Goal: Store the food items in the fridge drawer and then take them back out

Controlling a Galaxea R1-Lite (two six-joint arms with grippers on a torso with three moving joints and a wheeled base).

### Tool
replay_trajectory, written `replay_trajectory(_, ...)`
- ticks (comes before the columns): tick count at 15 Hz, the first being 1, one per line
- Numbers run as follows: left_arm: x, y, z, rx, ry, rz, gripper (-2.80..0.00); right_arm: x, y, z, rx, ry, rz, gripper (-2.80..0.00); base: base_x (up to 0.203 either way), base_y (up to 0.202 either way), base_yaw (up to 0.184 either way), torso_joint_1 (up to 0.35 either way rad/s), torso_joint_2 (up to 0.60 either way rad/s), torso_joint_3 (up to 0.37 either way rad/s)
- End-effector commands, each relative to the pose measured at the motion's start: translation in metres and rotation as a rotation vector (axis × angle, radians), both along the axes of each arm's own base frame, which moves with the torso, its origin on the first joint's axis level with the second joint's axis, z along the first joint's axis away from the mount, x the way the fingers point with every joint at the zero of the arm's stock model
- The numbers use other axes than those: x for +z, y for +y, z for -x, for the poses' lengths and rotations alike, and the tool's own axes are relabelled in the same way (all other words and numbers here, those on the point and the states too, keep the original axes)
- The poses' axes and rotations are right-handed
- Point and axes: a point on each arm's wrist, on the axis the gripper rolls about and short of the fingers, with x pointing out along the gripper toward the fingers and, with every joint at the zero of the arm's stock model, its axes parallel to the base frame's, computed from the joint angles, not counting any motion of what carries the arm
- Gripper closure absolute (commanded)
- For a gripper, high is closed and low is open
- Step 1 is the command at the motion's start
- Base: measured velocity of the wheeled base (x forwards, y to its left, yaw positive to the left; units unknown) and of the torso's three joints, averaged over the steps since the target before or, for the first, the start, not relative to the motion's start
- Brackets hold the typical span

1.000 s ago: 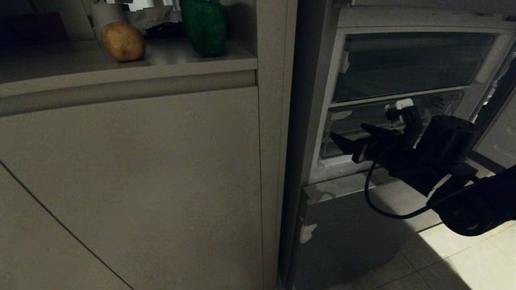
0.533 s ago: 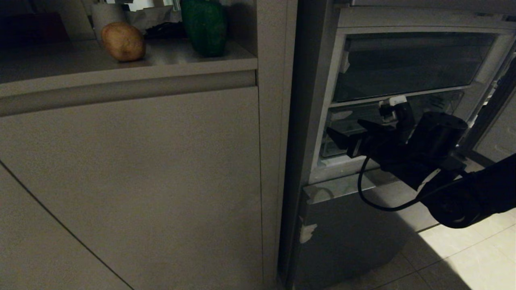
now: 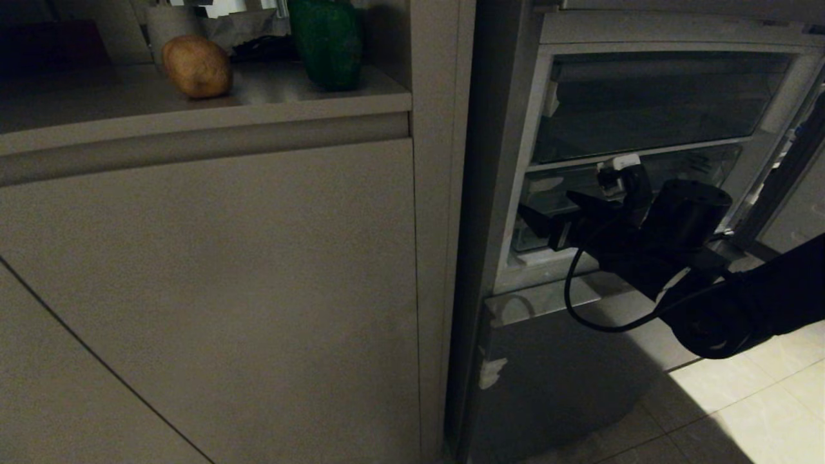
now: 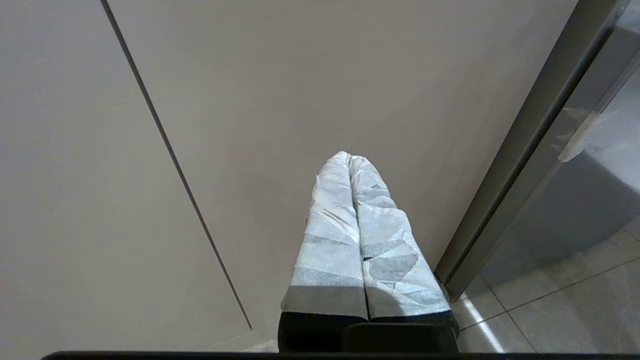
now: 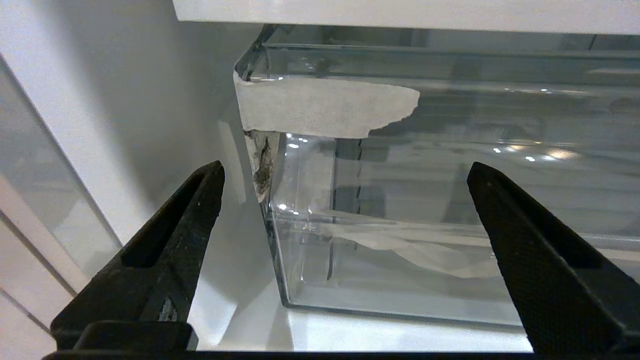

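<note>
Over the last second the right gripper (image 3: pixel 548 222) has crept further toward the fridge opening, its black fingers spread wide and holding nothing; it now sits just in front of the near corner of the drawer (image 5: pixel 400 215). In the right wrist view the drawer's clear front wall fills the gap between the two fingers, and a torn strip of white tape (image 5: pixel 320 107) clings to its upper edge, above and ahead of the gripper. The drawer looks pushed in and shows no food inside, so my reading is that the arm is lining up to catch the front lip and pull it out: storing has not yet begun.

The potato (image 3: pixel 196 66) lies well away from the gripper, up and across on the counter (image 3: pixel 116 103), with a green pepper (image 3: pixel 325 42) nearer the fridge side of that same ledge. The left gripper (image 4: pixel 350 162) hangs parked in front of a plain cabinet door (image 4: pixel 280 85), its taped fingers pressed together.

Pale tile floor (image 3: pixel 741 412) lies below the gripper, brightly lit beside the dim fridge
</note>
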Motion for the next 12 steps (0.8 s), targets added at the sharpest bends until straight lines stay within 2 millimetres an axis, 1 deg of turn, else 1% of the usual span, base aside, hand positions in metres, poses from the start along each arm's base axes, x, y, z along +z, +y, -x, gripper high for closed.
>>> replay_trajectory(1, 0.0001, 0.0000, -0.0001, 0.000, 0.001, 0.000, 0.00, -0.0006, 0.0008, -0.0019, 0.001, -0.005, -0.002, -2.80, 0.000, 0.000, 0.000, 0.000, 0.00, 0.000)
replay_trajectory(5, 0.0001, 0.0000, -0.0001, 0.000, 0.001, 0.000, 0.00, -0.0004, 0.0020, -0.0062, 0.000, -0.011, -0.005, -2.80, 0.000, 0.000, 0.000, 0.000, 0.00, 0.000)
replay_trajectory(9, 0.0001, 0.0000, -0.0001, 0.000, 0.001, 0.000, 0.00, -0.0003, 0.0027, -0.0065, 0.002, -0.011, -0.007, -2.80, 0.000, 0.000, 0.000, 0.000, 0.00, 0.000)
replay_trajectory(10, 0.0001, 0.0000, -0.0001, 0.000, 0.001, 0.000, 0.00, 0.0005, 0.0028, -0.0068, 0.002, -0.014, -0.008, -0.25, 0.000, 0.000, 0.000, 0.000, 0.00, 0.000)
replay_trajectory(11, 0.0001, 0.0000, -0.0001, 0.000, 0.001, 0.000, 0.00, 0.0002, 0.0028, -0.0067, 0.002, -0.013, -0.007, 0.00, 0.000, 0.000, 0.000, 0.000, 0.00, 0.000)
replay_trajectory(12, 0.0001, 0.0000, -0.0001, 0.000, 0.001, 0.000, 0.00, 0.0007, 0.0033, -0.0062, 0.003, -0.014, -0.008, 0.00, 0.000, 0.000, 0.000, 0.000, 0.00, 0.000)
